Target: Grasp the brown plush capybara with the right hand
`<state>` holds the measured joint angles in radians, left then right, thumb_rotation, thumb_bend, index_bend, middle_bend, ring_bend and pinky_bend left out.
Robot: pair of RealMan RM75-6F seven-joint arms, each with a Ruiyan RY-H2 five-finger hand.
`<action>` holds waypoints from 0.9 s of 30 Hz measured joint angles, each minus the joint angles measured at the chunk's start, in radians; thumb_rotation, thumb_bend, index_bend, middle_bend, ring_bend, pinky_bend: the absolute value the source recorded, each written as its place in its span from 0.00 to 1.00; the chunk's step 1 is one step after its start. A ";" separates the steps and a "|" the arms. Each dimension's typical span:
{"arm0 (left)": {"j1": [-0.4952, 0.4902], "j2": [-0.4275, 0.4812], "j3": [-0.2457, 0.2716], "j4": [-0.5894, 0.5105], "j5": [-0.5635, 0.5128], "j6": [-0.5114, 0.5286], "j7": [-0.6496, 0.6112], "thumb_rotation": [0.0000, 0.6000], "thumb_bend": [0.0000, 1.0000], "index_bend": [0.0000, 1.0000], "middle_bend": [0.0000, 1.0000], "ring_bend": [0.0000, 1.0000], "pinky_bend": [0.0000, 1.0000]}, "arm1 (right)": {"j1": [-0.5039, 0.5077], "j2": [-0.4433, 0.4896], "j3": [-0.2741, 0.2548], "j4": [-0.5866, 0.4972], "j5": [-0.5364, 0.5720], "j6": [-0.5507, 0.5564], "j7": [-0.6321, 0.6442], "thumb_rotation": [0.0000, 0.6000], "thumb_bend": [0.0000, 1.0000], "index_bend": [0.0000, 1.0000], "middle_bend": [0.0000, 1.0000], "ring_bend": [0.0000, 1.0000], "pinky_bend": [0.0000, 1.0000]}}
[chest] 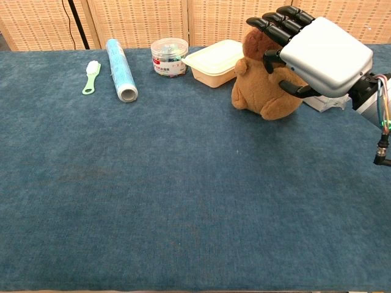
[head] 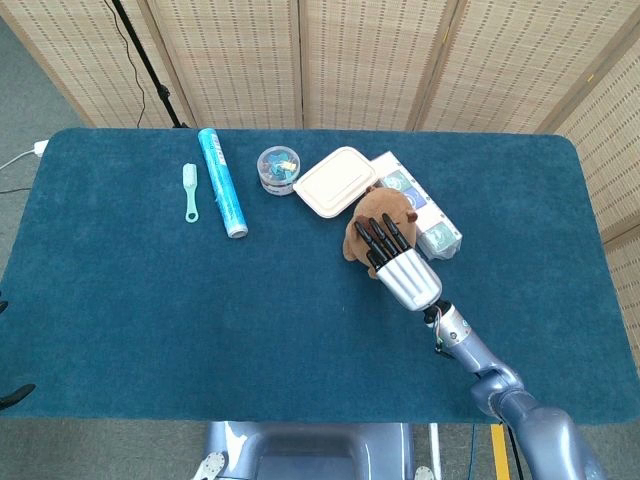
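Fingers (chest: 276,19) of the right hand (chest: 317,52) lie spread over the top and back of the brown plush capybara (chest: 259,85), their dark tips reaching past its head, while the thumb curls in against the toy's side in the chest view. The hand is partly open and draped on the toy rather than clamped; whether it has a firm grip cannot be told, since the capybara sits on the surface (head: 150,300) with its base on the blue cloth. From the head view the same hand (head: 400,265) covers the near half of the capybara (head: 375,215), the silver back of the hand facing up and the arm running off toward the near right corner. The toy stands upright, right of centre, just beside a cream lidded box (head: 335,180) on its far left and a white carton (head: 420,210) with round printed pictures on its far right. Further left are a clear round tub (head: 278,168) with coloured contents, a blue roll (head: 221,182) lying lengthwise, and a pale green brush (head: 190,192). The left hand shows only as dark fingertips at the left edge of the head view.
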<state>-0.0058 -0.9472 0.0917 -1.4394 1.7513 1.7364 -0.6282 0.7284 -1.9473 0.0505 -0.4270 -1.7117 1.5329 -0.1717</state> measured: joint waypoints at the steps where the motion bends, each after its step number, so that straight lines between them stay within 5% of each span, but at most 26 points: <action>1: 0.000 0.000 0.000 0.000 0.000 0.000 0.000 1.00 0.00 0.00 0.00 0.00 0.00 | 0.001 -0.001 0.000 0.001 0.001 0.001 0.001 1.00 0.46 0.47 0.00 0.00 0.07; 27: 0.001 0.001 -0.002 0.005 -0.004 0.003 -0.011 1.00 0.00 0.00 0.00 0.00 0.00 | 0.012 -0.017 -0.004 0.011 0.029 -0.005 0.033 1.00 0.47 0.59 0.00 0.00 0.08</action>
<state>-0.0047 -0.9465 0.0896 -1.4345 1.7475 1.7395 -0.6391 0.7406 -1.9642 0.0462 -0.4160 -1.6824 1.5275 -0.1385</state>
